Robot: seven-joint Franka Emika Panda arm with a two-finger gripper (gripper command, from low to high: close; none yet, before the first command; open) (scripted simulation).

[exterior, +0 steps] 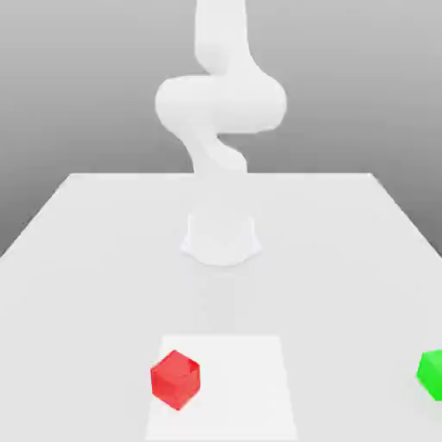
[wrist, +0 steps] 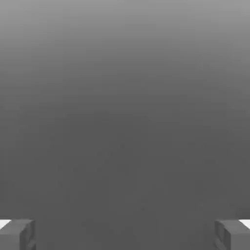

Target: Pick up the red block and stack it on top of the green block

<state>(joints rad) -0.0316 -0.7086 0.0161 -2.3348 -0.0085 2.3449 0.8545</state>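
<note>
End effector (wrist: 125,234): released, the two grey fingertips (wrist: 17,234) wide apart at opposite edges of the hand view, nothing between them, plain grey background beyond. It is raised well clear of the bench.

Arm (exterior: 220,104): white, folded above its round base (exterior: 221,239) at mid-bench.

Red block (exterior: 175,379): sits near the front of the bench (exterior: 86,242), on a slightly brighter square patch (exterior: 242,388), turned so a corner faces the exterior camera. Untouched.

Green block (exterior: 432,374): on the bench at the exterior view's right edge, well apart from the red one.

Risks, as judged: task not yet begun. The red block's rotation means the fingers must align to its faces; closing across corners could twist or squirt it out. The long carry to the green block invites a placement offset, tipping the stack.

Hard to make out: green block is cut off by the frame edge, so its full outline and orientation are uncertain. The arm's upper links run off the top of the exterior view.
</note>
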